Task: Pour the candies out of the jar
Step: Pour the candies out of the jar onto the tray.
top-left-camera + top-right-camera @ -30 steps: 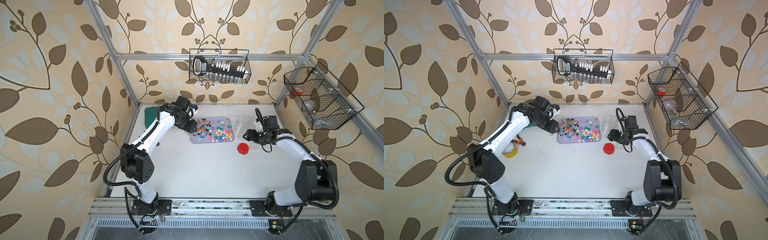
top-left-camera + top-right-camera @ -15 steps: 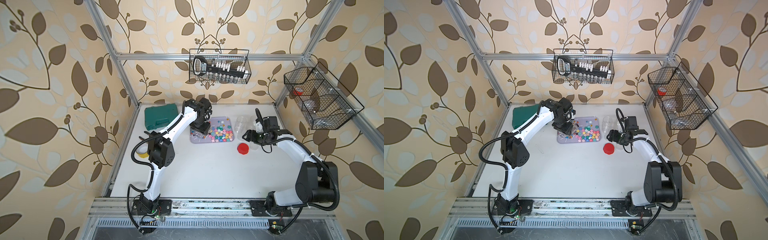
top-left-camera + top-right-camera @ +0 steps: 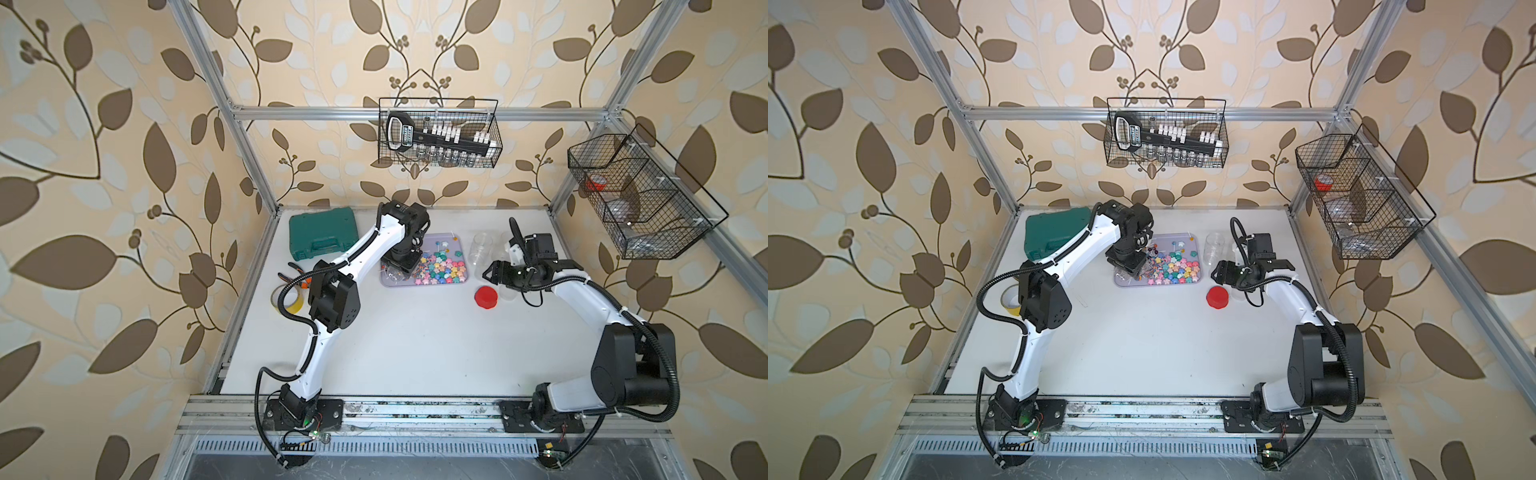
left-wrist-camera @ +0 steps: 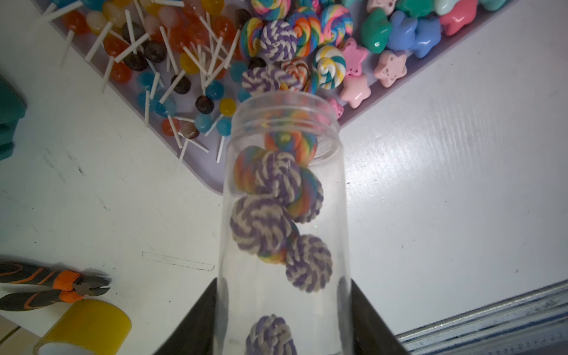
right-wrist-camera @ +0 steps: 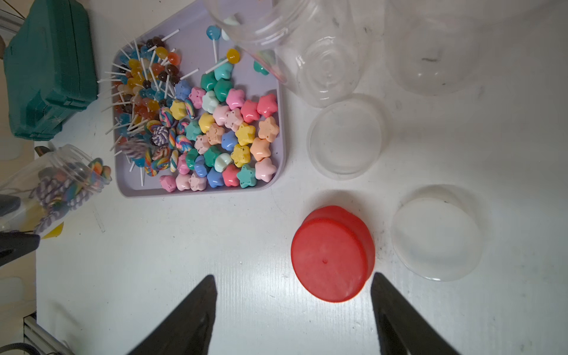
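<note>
Your left arm (image 3: 365, 249) stretches to the tray (image 5: 196, 49) corner, and its gripper (image 4: 282, 287) clamps the tipped jar (image 4: 284, 196). Some candies (image 4: 270, 181) are inside, most on the tray. Your right gripper (image 5: 292, 276) hangs open by the red lid (image 5: 329, 258). 1 second ago, the left elbow sat farther left.

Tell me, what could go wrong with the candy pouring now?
The jar sits tilted right at the corner of the tray, so swirl candies may bounce onto the table. Lollipop sticks poke over the tray's rim; falling sweets could knock some off.
</note>
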Tool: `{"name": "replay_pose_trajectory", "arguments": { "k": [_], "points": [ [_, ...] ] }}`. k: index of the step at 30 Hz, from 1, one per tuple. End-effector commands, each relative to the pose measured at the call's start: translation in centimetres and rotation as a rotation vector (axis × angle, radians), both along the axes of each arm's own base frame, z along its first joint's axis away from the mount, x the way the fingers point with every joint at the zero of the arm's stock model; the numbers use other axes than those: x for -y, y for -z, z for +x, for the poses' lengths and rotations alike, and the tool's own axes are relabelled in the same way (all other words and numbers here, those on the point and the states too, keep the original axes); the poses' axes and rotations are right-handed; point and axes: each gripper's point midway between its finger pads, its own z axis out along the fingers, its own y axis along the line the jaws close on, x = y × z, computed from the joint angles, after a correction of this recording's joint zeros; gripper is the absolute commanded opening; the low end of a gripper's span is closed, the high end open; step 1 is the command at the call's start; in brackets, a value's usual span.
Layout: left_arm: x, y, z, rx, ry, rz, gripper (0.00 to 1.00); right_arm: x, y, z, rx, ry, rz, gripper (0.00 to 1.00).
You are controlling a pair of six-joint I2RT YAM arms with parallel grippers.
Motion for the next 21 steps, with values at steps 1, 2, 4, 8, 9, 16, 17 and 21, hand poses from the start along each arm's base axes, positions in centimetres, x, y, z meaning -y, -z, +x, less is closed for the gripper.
{"name": "replay_pose_trajectory", "arguments": {
  "k": [1, 2, 4, 8, 9, 16, 17, 21],
  "points": [
    [-0.7, -0.8, -0.6, 0.004, -0.011, 0.051, 0.03, -0.7, 0.0, -0.5, 0.0, -0.029, 0.012, 0.76],
    [-0.8, -0.8, -0.7, 0.005, -0.008, 0.065, 0.03, -0.7, 0.0, -0.5, 0.0, -0.03, 0.012, 0.76],
    [-1.1, -0.8, -0.8, 0.011, -0.004, 0.107, 0.03, -0.8, 0.1, -0.5, -0.002, -0.033, 0.012, 0.76],
    [-1.1, -0.5, -1.1, 0.022, 0.009, 0.169, 0.03, -1.2, 0.1, -0.5, -0.006, -0.043, 0.017, 0.76],
    [-0.8, -0.6, -1.1, 0.02, 0.0, 0.154, 0.03, -1.3, 0.2, -0.5, -0.009, -0.046, 0.017, 0.76],
    [0.6, -1.1, -0.5, 0.068, -0.038, 0.047, 0.04, -1.5, 0.4, -0.7, -0.017, -0.054, 0.011, 0.76],
    [0.7, -1.2, -0.4, 0.072, -0.039, 0.046, 0.04, -1.4, 0.4, -0.7, -0.015, -0.053, 0.011, 0.76],
    [3.2, -2.7, -1.1, 0.036, -0.044, -0.091, 0.03, -1.5, 0.3, -0.8, -0.014, -0.058, 0.008, 0.76]
  ]
}}
